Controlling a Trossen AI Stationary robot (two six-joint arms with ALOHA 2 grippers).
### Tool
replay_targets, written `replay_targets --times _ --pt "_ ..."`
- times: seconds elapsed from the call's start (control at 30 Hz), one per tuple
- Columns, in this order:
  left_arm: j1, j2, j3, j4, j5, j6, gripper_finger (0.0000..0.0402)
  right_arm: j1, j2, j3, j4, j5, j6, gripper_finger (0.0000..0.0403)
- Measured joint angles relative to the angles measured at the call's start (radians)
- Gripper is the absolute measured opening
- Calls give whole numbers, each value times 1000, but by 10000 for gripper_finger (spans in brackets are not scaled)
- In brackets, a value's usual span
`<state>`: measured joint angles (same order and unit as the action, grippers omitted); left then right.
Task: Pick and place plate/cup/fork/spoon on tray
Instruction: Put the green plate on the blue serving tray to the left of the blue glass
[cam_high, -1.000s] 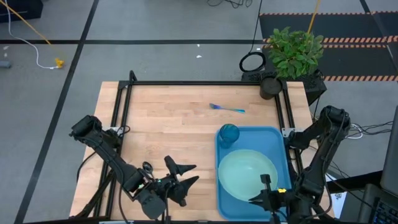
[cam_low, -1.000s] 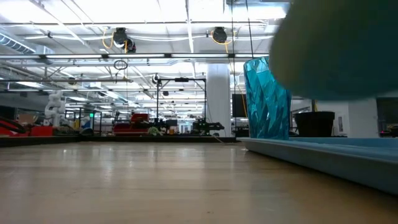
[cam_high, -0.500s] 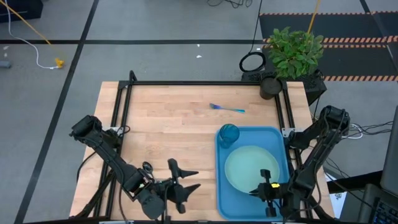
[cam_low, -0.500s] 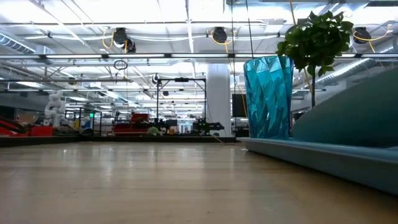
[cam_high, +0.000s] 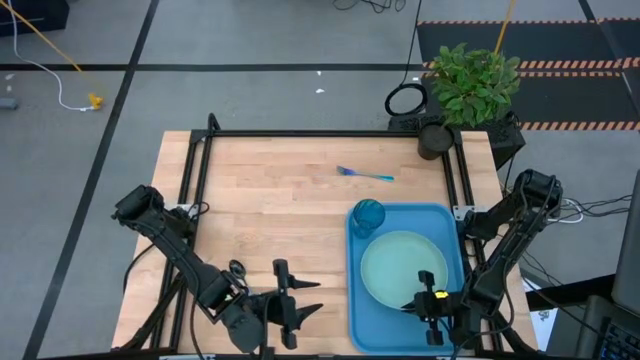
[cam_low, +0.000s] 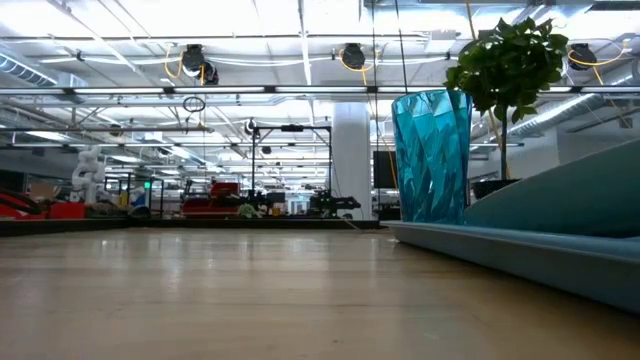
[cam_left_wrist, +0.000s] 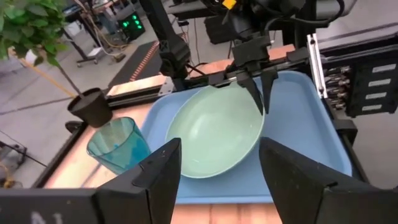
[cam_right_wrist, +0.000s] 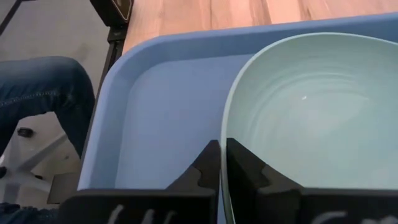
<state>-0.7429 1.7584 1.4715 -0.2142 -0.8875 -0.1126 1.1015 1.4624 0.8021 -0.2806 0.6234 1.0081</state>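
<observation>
The blue tray (cam_high: 452, 225) lies at the table's right near side. The pale green plate (cam_high: 403, 266) is in it, with my right gripper (cam_high: 428, 292) shut on its near rim. The teal cup (cam_high: 367, 215) stands upright in the tray's far left corner, also seen in the low view as the cup (cam_low: 430, 155). The fork (cam_high: 365, 175) lies flat on the wood beyond the tray. The spoon lies on the wood beside my left arm. My left gripper (cam_high: 303, 305) hovers open left of the tray, nothing between its fingers. My right gripper pinches the plate's near rim (cam_right_wrist: 224, 130) between its two fingers (cam_right_wrist: 208, 163), one inside the plate and one outside. The fingers slant down from the table's right side. The plate sits in the tray, and its held rim (cam_left_wrist: 247, 87) seems a little higher than its far side.
A potted plant (cam_high: 472, 85) stands at the table's far right corner. Black rails (cam_high: 320, 133) frame the table. A person's leg in jeans (cam_right_wrist: 37, 93) shows beside the tray's near end. Bare wood lies left of the tray.
My right gripper has gone down with the plate, bringing it from up in the air into the tray. My left gripper has stayed in place and rolled about its own axis, still open.
</observation>
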Motion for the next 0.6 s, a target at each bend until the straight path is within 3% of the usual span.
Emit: replay_targets --times 0.13,0.47,0.6 --pt "-1 0 0 0 1 -22 216 0 0 0 -1 -1 -8 14" --pt "-1 0 0 0 1 -28 216 -21 0 0 -46 -4 -23 90" --pt "-1 1 0 3 1 5 216 -49 0 0 -49 -47 -61 101"
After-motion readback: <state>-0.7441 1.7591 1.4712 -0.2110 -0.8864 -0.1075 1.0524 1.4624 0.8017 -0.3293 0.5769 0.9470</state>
